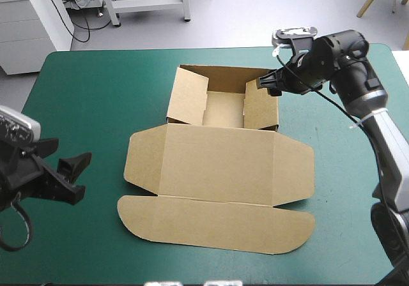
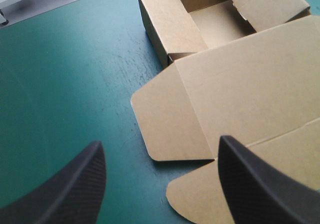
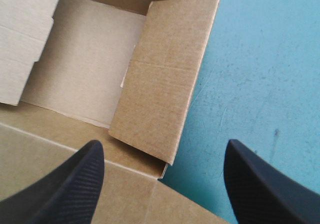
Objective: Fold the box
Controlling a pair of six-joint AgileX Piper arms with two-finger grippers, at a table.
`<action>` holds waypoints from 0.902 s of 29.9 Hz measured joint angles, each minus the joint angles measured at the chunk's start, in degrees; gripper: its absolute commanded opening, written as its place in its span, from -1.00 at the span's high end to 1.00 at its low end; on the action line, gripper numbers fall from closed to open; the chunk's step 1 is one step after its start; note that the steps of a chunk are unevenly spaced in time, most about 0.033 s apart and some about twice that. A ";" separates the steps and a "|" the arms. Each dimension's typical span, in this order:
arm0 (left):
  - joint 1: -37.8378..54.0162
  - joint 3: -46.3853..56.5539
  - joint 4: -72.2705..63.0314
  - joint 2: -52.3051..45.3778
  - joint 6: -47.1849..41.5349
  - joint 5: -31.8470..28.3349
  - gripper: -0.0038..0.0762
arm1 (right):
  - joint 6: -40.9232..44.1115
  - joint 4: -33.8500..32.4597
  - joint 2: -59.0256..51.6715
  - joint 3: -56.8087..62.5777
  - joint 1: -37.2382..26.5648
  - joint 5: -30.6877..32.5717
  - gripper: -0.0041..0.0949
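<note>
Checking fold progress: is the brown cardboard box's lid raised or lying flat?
Lying flat: the brown cardboard box's lid spreads on the teal-green cover, before the open tray.

High view: I look down and forward from behind, brown cardboard box (image 1: 220, 165) centre frame. Left wrist view: high over teal-green table cover (image 2: 60, 84), facing the box's near-left corner. Right wrist view: closest, above its right wall. All three share the box's tray.

Table (image 1: 96, 107) under a teal-green cover (image 1: 345, 190), rounded at the far corners, faintly scuffed. Beyond the far left corner, a white cabinet (image 1: 32, 24) on grey floor (image 1: 255, 18).
</note>
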 measured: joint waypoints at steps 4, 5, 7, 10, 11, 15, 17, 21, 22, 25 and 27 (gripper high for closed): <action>0.00 5.76 -0.16 -5.18 0.00 0.00 -0.24 | 0.00 -0.25 5.67 0.00 0.00 -1.11 -0.37; 0.00 7.03 -0.23 -6.34 0.00 0.00 -0.24 | 0.06 -0.33 7.57 0.00 0.00 -2.08 -0.37; 0.00 9.38 -0.23 -8.45 -0.05 0.00 -0.24 | 0.74 -0.75 9.89 0.00 0.00 -3.86 -0.37; 0.00 11.90 -0.23 -10.76 -0.36 0.05 -0.24 | 1.71 -0.75 13.28 0.00 0.00 -7.26 -0.36; 0.00 12.58 -0.23 -11.39 -0.42 0.11 -0.24 | 1.94 -0.75 14.17 0.00 0.00 -7.96 -0.36; 0.00 14.53 -0.23 -12.85 -0.69 0.11 -0.24 | 2.12 -0.75 17.29 0.00 0.00 -8.90 -0.36; 0.00 15.12 -0.23 -13.17 -0.69 0.11 -0.24 | 2.32 -0.75 18.76 0.00 -0.06 -9.03 -0.36; 0.00 15.41 -0.23 -13.20 -0.69 0.11 -0.24 | 2.81 -0.75 20.57 0.00 -0.43 -9.16 -0.18; 0.00 15.41 -0.17 -13.20 -0.69 0.11 -0.24 | 2.94 -0.75 20.84 0.00 -0.56 -9.20 -0.01; 0.00 15.41 -0.01 -13.20 -0.69 0.11 -0.24 | 3.06 -0.75 21.05 0.00 -0.84 -9.28 0.67; 0.00 15.41 -0.01 -13.20 -0.69 0.11 -0.24 | 3.06 -1.40 21.05 0.00 -0.88 -9.28 0.93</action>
